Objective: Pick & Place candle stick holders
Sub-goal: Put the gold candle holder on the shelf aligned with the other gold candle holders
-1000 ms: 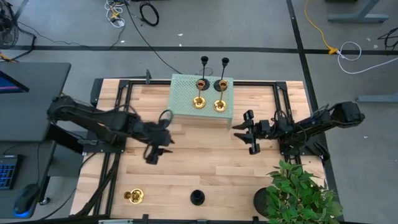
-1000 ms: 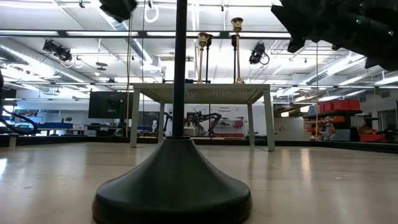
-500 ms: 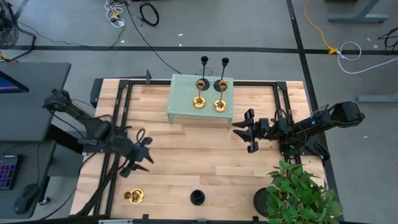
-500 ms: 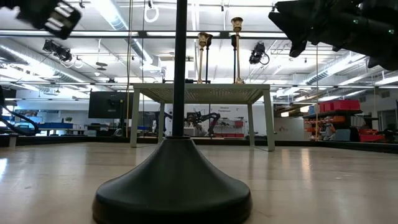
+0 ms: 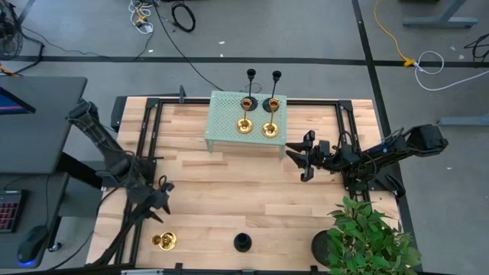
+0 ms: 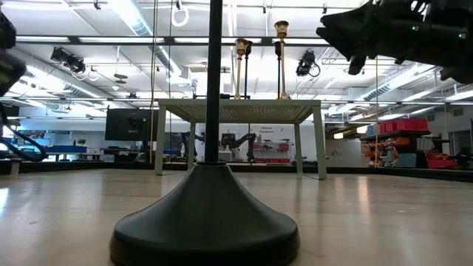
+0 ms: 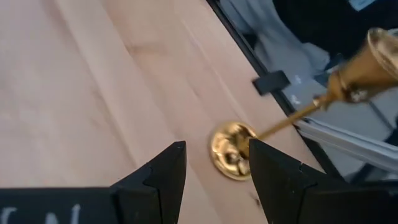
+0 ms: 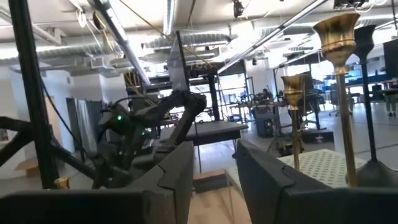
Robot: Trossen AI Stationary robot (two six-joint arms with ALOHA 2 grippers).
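Observation:
A brass candle stick holder [image 5: 163, 241] stands on its round base near the table's front left corner; the left wrist view shows its base [image 7: 231, 149] and its tilted stem. My left gripper [image 5: 162, 200] hovers open just beyond it, touching nothing. A black holder [image 5: 242, 243] stands at the middle of the front edge and fills the low view [image 6: 207, 214]. Two brass holders [image 5: 244, 124] and two black ones [image 5: 273, 105] stand on the pale green perforated stand [image 5: 229, 130]. My right gripper [image 5: 299, 159] hangs open by the stand's near right corner.
A leafy plant in a black pot [image 5: 363, 237] fills the table's front right corner. Black frame rails [image 5: 145, 153] run along the left and right sides. Bare wooden table [image 5: 229, 191] lies between the stand and the front-edge holders.
My left gripper has swung from beside the stand toward the table's near left corner, sinking and tipping downward, and now sits close to the brass holder there. My right gripper has stayed in place but turned its fingers slightly toward the stand.

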